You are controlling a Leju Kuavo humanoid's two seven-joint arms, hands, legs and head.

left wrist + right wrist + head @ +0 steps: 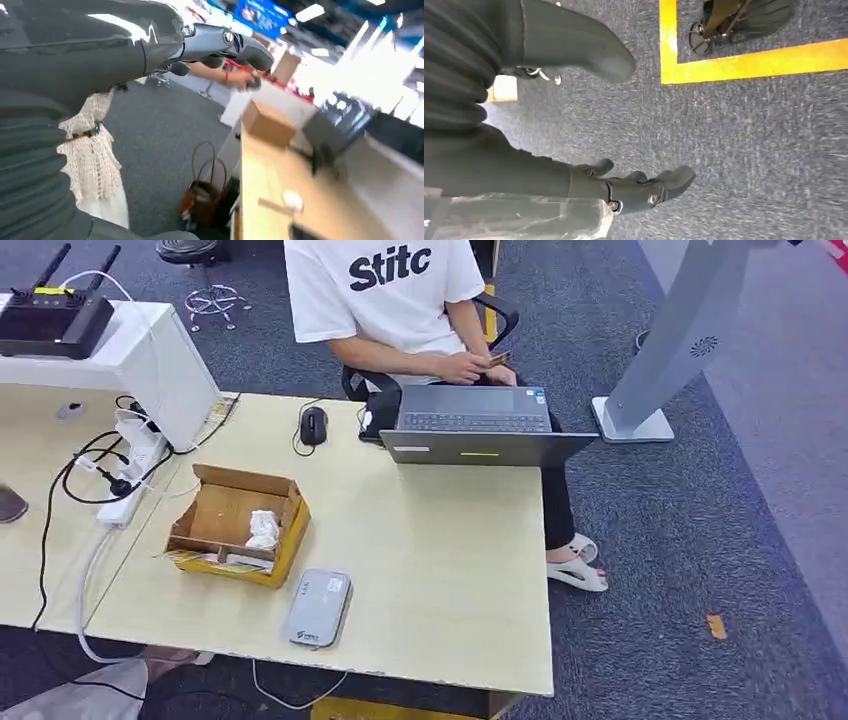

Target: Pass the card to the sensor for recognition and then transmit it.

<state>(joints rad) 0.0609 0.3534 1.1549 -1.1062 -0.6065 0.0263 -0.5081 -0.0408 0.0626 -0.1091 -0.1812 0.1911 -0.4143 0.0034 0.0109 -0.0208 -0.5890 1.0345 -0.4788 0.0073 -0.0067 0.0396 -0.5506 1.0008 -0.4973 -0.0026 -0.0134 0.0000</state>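
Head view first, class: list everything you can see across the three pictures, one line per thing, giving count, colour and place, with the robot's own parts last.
Table: one, light wood, centre.
Card reader: one, grey, flat near the table's front edge.
Cardboard box: one, brown with yellow sides, open, beside the reader, white crumpled paper inside.
Laptop: one, grey, open at the far edge.
Mouse: one, black, beside the laptop.
Power strip: one, white, black cables plugged in, on the left desk.
Router: one, black, on a white stand.
Person: one, white shirt, seated behind the laptop.
Kiosk stand: one, grey, on the carpet.
Bag: one, brown, on the floor.
Left hand: dark grey, holding nothing.
Right hand: dark grey, over blue carpet, holding nothing.
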